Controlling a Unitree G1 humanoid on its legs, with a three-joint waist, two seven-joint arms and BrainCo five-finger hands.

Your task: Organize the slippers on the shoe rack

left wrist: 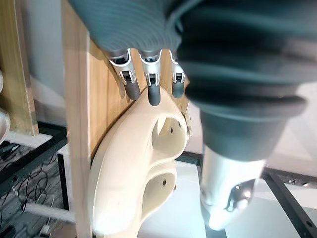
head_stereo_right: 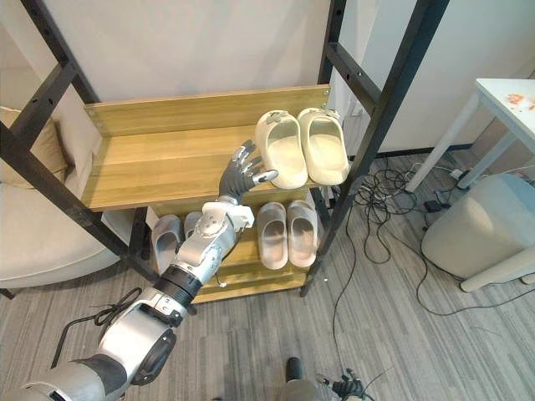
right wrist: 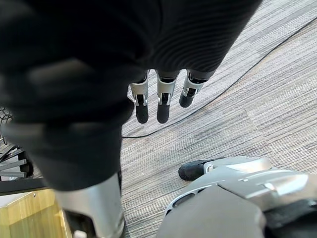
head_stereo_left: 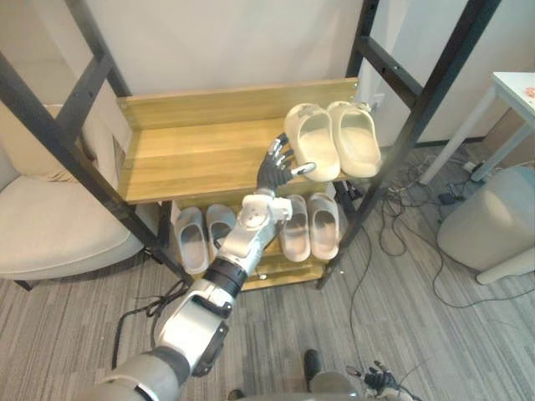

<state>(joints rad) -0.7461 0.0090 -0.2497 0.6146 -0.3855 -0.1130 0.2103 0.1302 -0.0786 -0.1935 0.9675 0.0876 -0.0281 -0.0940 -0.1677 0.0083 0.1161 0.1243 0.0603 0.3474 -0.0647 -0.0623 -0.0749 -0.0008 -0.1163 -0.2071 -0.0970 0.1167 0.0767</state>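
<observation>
The L hand (head_stereo_left: 276,167) is seen raised to the upper board of the light-wood shoe rack w/ black metal frame (head_stereo_left: 192,163). Its fingers (left wrist: 154,93) are held straight and slightly spread. Their dark tips are laid against the side wall of the nearer shoe of the cream foam slipper pair (head_stereo_left: 333,140), and nothing is pinched. The thumb (head_stereo_left: 303,169) is stuck out apart from the fingers, by that shoe's heel rim; whether it touches cannot be told.

The cream pair is set side by side just past the fingertips, at the end of the upper board on the thumb side, w/ toes to the wall and heels at the front edge. The bare part of the board lies on the fingers' other side.

Below the fingers, on the lower board, two grey rubber slipper pairs are lined up toes inward: one (head_stereo_left: 309,227) under the thumb side, the other (head_stereo_left: 205,234) beyond the forearm.

The R hand (right wrist: 162,101) is hung low over the grey striped carpet (right wrist: 237,99), its fingers straight, slightly spread, nothing held.
</observation>
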